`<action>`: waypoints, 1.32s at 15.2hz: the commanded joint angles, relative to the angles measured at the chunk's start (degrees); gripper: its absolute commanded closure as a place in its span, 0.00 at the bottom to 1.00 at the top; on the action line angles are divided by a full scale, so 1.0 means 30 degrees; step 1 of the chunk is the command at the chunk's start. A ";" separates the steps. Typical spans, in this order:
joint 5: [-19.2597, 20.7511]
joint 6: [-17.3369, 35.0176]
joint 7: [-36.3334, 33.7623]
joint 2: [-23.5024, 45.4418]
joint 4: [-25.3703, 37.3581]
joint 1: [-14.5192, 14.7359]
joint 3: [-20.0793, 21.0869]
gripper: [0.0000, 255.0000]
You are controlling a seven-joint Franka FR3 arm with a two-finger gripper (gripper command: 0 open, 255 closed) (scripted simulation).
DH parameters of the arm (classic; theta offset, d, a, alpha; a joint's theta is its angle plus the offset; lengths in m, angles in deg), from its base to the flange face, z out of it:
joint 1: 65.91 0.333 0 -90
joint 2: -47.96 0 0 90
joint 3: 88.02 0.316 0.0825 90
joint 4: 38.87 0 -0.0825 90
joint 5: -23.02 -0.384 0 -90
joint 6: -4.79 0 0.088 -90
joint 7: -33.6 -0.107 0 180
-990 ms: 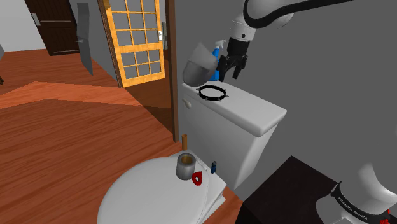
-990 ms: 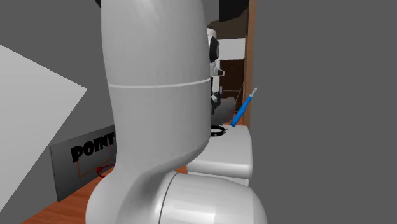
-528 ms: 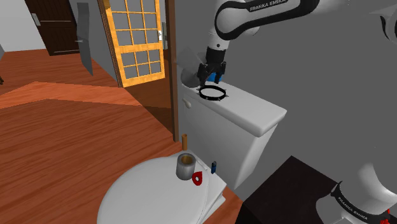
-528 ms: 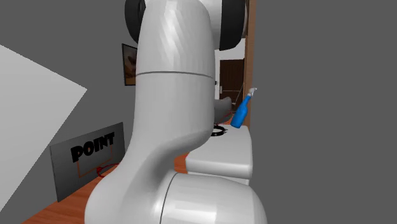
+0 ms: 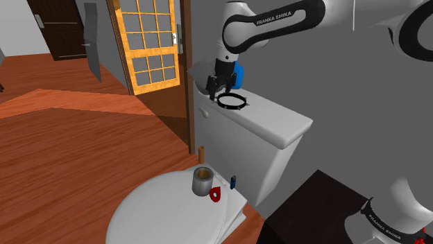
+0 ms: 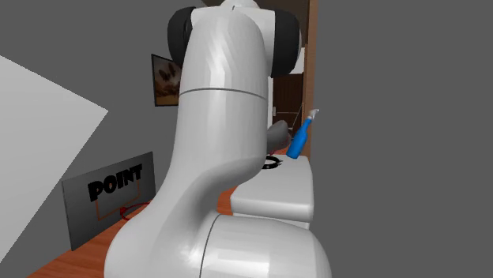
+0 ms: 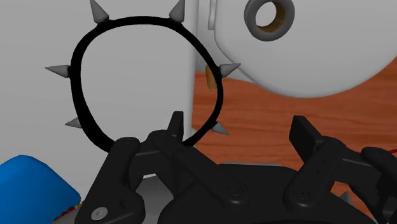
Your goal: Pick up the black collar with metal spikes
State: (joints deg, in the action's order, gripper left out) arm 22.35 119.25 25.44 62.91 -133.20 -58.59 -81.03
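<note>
1. While the collar (image 5: 232, 101) has stayed where it was, lying flat on the toilet tank's lid (image 5: 277, 125), the gripper (image 5: 216, 86) has travelled. A second ago it hung higher and toward the shoulder view's right of the ring. Now it sits lower, over the part of the ring toward that view's left.
2. The arm (image 5: 267, 21) has reached out and down with the gripper, and its upper links now stretch across the top of the shoulder view.
3. The fingers (image 7: 174, 127) are spread apart with nothing gripped. In the wrist view one tip lies over the collar's black band. The other is outside the ring, past the lid's edge, with the wooden floor (image 7: 267, 114) beyond it.
4. A blue spray bottle (image 5: 238, 73) is close behind the gripper, near the wall. It looks near enough to be bumped if the hand drifts back.
5. For the task, the approach looks nearly finished. The gripper appears to straddle the band rather than the hole in the middle, which suits pinching such a thin ring.
6. It probably still has to drop a little, close on the band and lift. I cannot tell whether the tips already touch the lid.
</note>
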 commanded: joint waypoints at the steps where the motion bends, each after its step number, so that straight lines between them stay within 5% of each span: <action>1: 0.0018 0.0558 0.0056 0.0388 -0.0517 -0.0075 -0.0074 0.00; 4: 0.0031 0.0929 0.0059 0.0480 -0.0798 -0.0087 -0.0062 0.00; 5: 0.0016 0.0898 0.0094 0.0438 -0.0814 -0.0109 -0.0069 1.00; 20: 0.0008 -0.0501 0.0033 0.0177 0.0331 -0.0097 -0.0042 1.00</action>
State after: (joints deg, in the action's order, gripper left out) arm 22.40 118.42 25.61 63.93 -132.58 -58.82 -81.11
